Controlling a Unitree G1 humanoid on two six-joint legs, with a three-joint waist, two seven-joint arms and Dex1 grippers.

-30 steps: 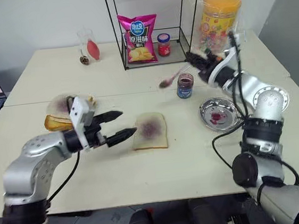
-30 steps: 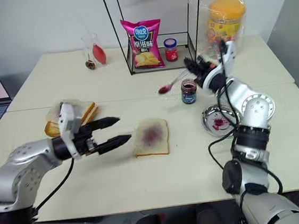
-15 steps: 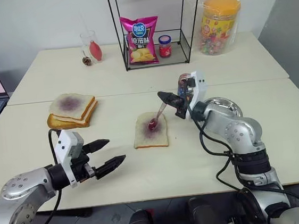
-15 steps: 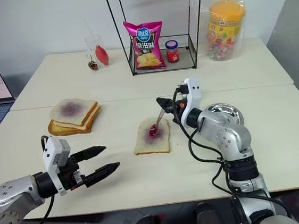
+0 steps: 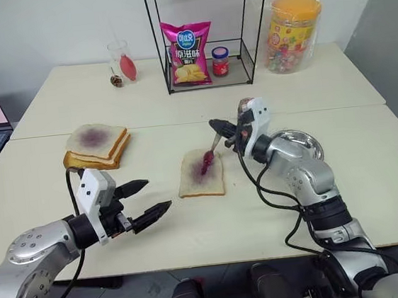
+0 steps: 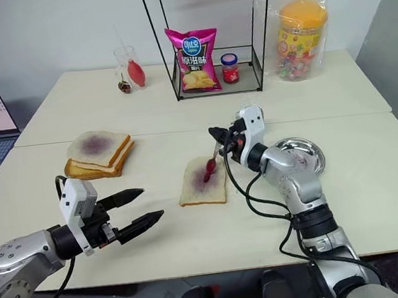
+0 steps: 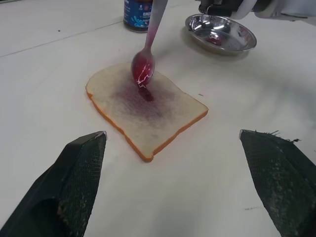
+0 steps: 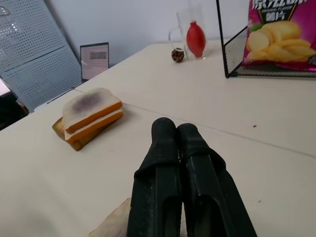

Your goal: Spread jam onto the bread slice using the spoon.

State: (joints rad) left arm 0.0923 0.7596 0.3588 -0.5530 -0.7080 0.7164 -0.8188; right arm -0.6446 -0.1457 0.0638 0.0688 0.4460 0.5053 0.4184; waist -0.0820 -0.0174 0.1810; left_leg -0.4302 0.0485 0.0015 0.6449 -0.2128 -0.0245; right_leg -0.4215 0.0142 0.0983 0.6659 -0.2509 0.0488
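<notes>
My right gripper (image 5: 214,124) reaches in from the right, its jaws clamped on the spoon (image 7: 145,54), whose jam-smeared bowl rests on the bread slice (image 5: 201,173) at mid-worktop (image 5: 145,112). My left gripper (image 5: 147,200) hovers low, just left of the slice, jaws spread wide and holding nothing.

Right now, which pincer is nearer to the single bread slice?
Right. The right pincer hangs just past the bread slice's far right corner, holding the spoon onto it. The left pincer sits open, off the slice's near left side.
</notes>
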